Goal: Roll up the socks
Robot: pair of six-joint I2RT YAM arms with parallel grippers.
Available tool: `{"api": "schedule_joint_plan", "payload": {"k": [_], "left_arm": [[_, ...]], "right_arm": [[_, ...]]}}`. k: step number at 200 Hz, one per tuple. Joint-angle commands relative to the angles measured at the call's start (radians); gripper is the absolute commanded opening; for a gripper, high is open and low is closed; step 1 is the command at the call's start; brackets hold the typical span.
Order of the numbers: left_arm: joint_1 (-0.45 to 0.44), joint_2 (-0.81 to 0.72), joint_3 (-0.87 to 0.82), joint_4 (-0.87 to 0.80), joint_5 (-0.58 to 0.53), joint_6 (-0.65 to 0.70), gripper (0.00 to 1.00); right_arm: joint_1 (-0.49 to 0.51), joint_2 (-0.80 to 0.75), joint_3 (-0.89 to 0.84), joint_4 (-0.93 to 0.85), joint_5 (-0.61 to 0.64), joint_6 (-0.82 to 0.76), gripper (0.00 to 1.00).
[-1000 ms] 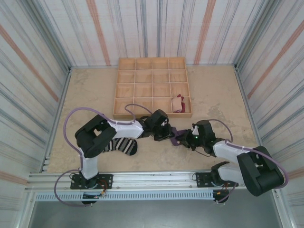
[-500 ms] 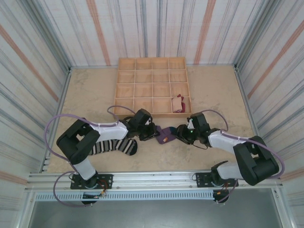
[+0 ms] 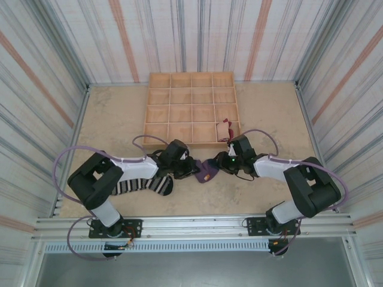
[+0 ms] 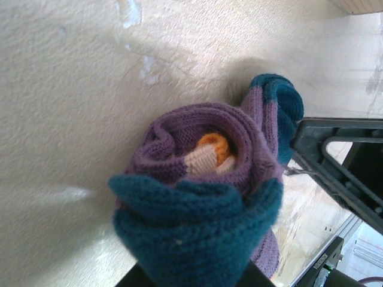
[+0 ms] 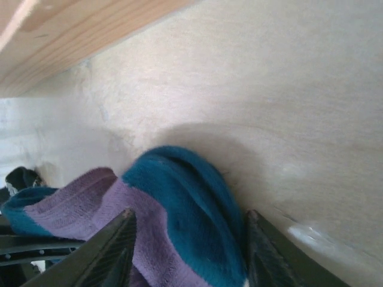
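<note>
Bright even light, soft shadow behind purple sock (image 5: 167,209), foreground blurred

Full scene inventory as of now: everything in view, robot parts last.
purple sock: 1, purple with teal and orange, rolled, on the table between the grippers
striped sock: 1, black and white, flat, by the left arm
tan sock: 1, tan and red, tray's near-right compartment
wooden tray: 1, light wood, sixteen compartments, far middle of table
table: 1, beige
left gripper: 1, black, shut on the purple sock
right gripper: 1, black, open astride its teal end

No legible text, labels or numbers
</note>
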Motion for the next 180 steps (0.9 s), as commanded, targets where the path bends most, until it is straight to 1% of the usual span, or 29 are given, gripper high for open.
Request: {"api": "schedule_joint_plan", "payload": {"k": [1,11,20,39,82,94,114,127,146,180], "left_arm": [[0.015,-0.029,-0.037,-0.016,0.031,0.013,0.0],[0.026,-0.033,-0.05,0.0,0.044,0.01,0.0],[0.032,-0.036,-0.061,0.011,0.047,0.007,0.0],[0.037,-0.037,-0.072,0.025,0.049,0.001,0.0],[0.048,-0.035,-0.098,0.091,0.071,-0.012,0.0],[0.051,-0.037,-0.098,0.095,0.078,-0.005,0.0],[0.054,-0.051,-0.103,0.099,0.087,0.005,0.0],[0.053,-0.076,-0.117,0.111,0.08,0.011,0.0],[0.054,-0.119,-0.145,0.12,0.057,0.019,0.0],[0.053,-0.185,-0.191,0.131,0.023,0.016,0.0]], "right_arm": [[0.008,0.065,-0.043,-0.113,0.118,-0.065,0.62],[0.012,0.071,-0.048,-0.098,0.107,-0.069,0.62],[0.018,0.07,-0.055,-0.074,0.088,-0.075,0.6],[0.04,0.074,-0.053,-0.054,0.069,-0.086,0.52],[0.063,0.087,-0.067,-0.002,0.012,-0.108,0.38],[0.066,0.1,-0.064,0.005,0.006,-0.116,0.31],[0.067,0.127,-0.055,0.005,0.035,-0.121,0.1],[0.066,0.145,-0.038,-0.002,0.054,-0.122,0.0],[0.069,0.175,-0.001,-0.006,0.062,-0.127,0.0],[0.065,0.231,0.082,-0.041,0.125,-0.14,0.0]]}}
